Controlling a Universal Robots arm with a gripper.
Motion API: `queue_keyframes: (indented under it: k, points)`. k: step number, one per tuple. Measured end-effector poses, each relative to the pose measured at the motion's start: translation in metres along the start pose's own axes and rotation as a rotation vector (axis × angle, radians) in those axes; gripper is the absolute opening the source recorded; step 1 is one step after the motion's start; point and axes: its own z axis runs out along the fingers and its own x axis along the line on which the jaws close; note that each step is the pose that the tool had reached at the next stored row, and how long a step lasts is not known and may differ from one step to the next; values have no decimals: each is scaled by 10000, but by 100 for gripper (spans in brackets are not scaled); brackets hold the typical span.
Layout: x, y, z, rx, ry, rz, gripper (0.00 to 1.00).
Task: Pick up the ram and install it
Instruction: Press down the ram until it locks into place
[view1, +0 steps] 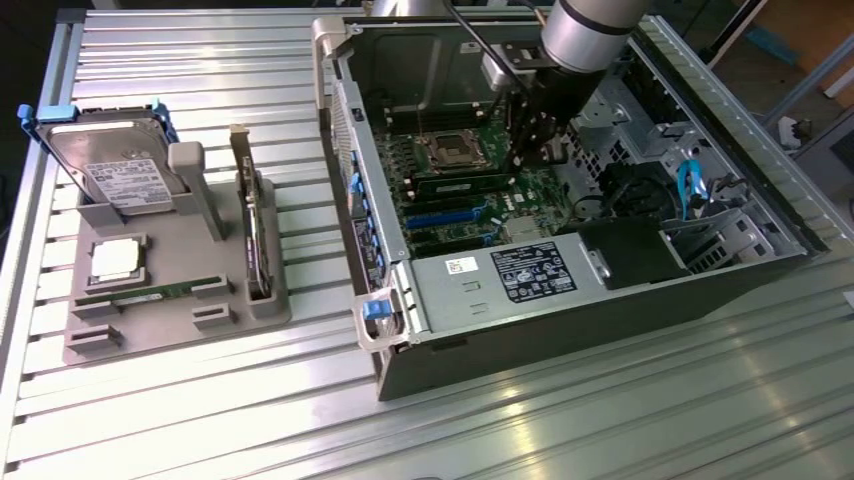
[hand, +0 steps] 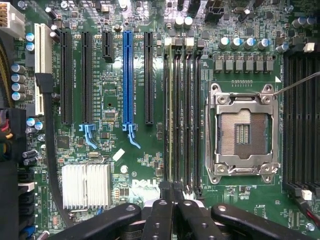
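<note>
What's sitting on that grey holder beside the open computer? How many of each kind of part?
Hard drive: 1
Square silver processor chip: 1
Green circuit-board stick, lying flat: 1
Card standing on edge: 1
Total: 4

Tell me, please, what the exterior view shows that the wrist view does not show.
Exterior view alone: the grey holder tray beside the computer case, carrying the hard drive and the square processor chip. Both share the blue expansion slot, the finned silver heatsink, the empty processor socket on the motherboard and the gripper, shut, over the memory slots.
</note>
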Motion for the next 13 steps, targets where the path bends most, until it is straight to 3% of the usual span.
queue_keyframes:
  k: [9,12,13]
  points:
    - [0,6,-13,0,1,-1,11]
    - [0,82,-10,1,0,-1,11]
    - [1,145,-8,4,0,-1,11]
